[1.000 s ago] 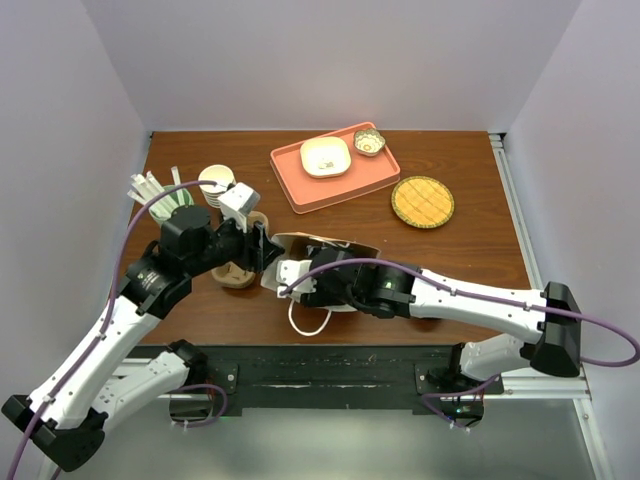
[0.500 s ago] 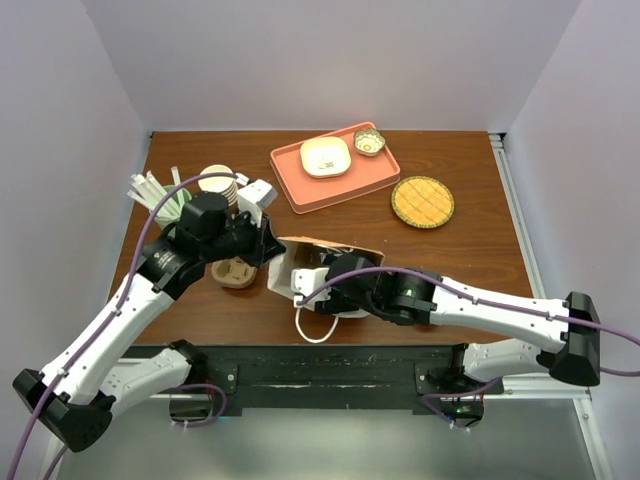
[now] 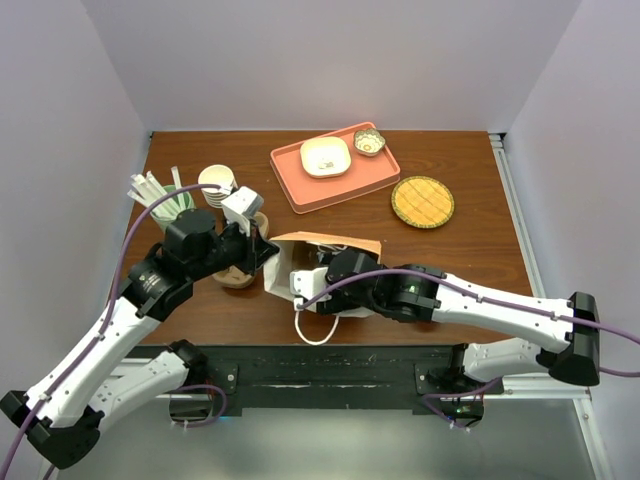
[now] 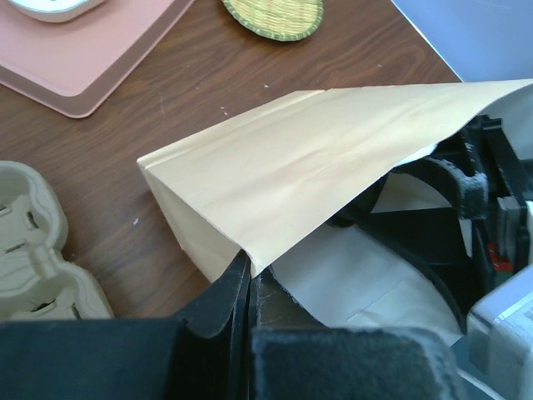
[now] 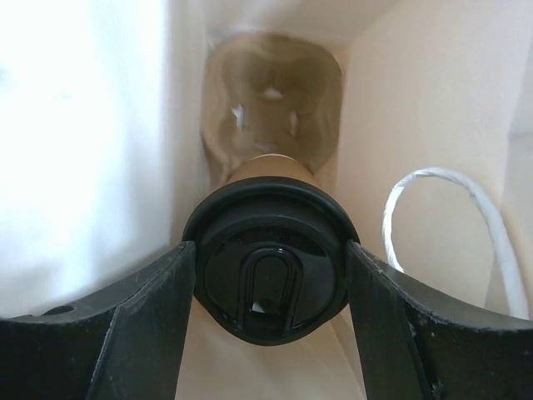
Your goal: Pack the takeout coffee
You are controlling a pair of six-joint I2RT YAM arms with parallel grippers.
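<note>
Left gripper point(image 4: 250, 287) snapped closed since the last look; I logged it pinching the rim of the paper bag point(image 4: 316, 158), propping the mouth. Right gripper point(image 5: 268, 254) clasped the takeout coffee point(image 5: 268, 287) at its lid, already between the bag's walls. Judged: release comes next.

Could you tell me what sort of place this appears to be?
Probably a lab mock-up of a café takeout counter: stacked paper cups, a brown paper bag, and a lidded coffee cup inside it.
</note>
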